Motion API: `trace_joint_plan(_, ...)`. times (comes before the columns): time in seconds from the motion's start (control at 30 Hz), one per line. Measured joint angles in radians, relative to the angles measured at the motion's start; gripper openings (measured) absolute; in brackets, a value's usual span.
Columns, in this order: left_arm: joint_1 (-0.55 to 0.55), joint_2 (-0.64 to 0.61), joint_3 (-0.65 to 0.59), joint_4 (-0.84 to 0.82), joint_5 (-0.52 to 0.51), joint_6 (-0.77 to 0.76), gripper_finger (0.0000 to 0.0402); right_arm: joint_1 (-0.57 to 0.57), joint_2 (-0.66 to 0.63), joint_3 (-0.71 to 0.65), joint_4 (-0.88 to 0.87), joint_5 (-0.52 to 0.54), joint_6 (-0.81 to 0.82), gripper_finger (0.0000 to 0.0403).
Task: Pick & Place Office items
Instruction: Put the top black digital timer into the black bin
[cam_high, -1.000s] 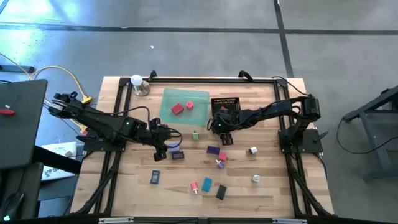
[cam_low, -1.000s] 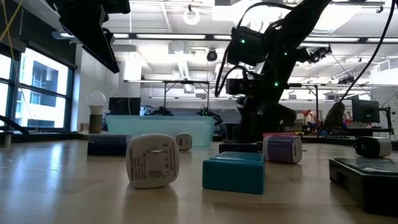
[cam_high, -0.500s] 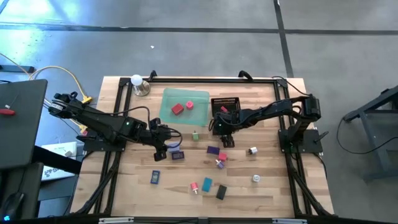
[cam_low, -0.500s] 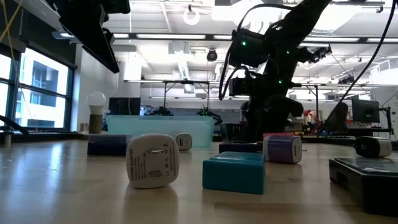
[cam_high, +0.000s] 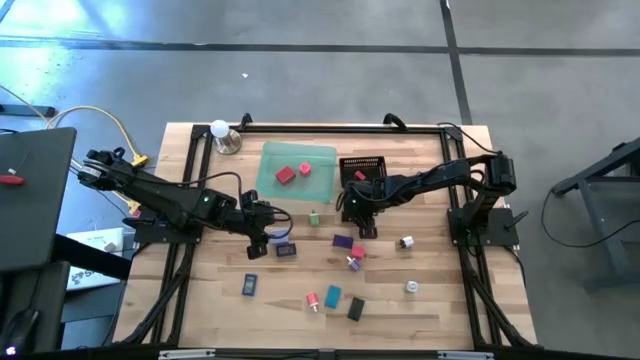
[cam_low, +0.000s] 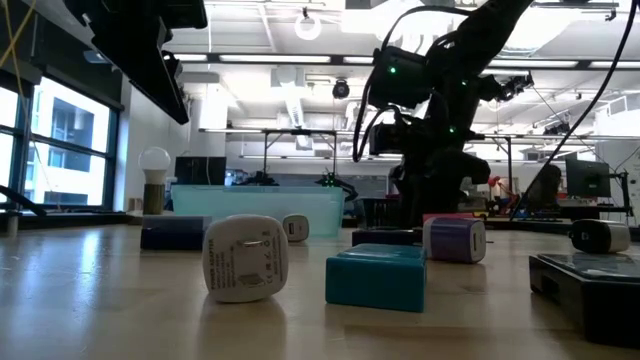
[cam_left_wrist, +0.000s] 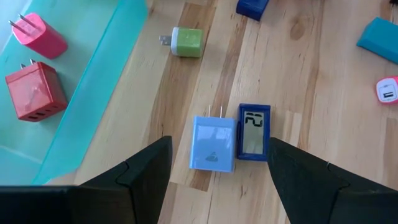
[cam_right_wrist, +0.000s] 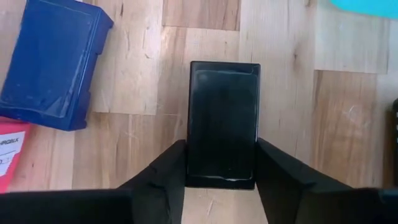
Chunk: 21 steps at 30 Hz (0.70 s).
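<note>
Item: black rectangular block (cam_right_wrist: 223, 124), flat on the bench (cam_high: 420, 310) just beside the mesh basket (cam_high: 364, 167). It lies directly ahead of the right hand (cam_right_wrist: 221, 177), its long axis running straight out between the fingers, which we find closed on its near end, gripping it. We judge this the nearer arm. Finish: matte, dark, rounded corners. Neighbour: blue case (cam_right_wrist: 53, 61), apart. Left hand (cam_left_wrist: 217, 180), spread, hangs over a light-blue charger (cam_left_wrist: 212, 143).
</note>
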<state>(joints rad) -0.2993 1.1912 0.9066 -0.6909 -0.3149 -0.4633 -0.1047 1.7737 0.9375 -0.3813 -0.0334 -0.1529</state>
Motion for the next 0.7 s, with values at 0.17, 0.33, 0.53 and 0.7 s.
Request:
trace_joint_plan(0.17, 0.0, 0.0, 0.0, 0.0, 0.0, 0.0, 0.025, 0.0, 0.0, -0.001, 0.009, 0.003, 0.022, 0.0142)
trace_joint_plan(0.33, 0.0, 0.0, 0.0, 0.0, 0.0, 0.0, 0.025, 0.008, 0.0, -0.001, 0.015, 0.028, 0.078, 0.0142)
trace_joint_plan(0.53, 0.0, 0.0, 0.0, 0.0, 0.0, 0.001, 0.025, 0.038, -0.041, -0.005, -0.011, 0.056, 0.122, 0.0142)
trace_joint_plan(0.7, 0.0, 0.0, 0.0, 0.0, 0.0, 0.001, 0.025, 0.068, -0.124, 0.0, -0.061, 0.067, 0.143, 0.0142)
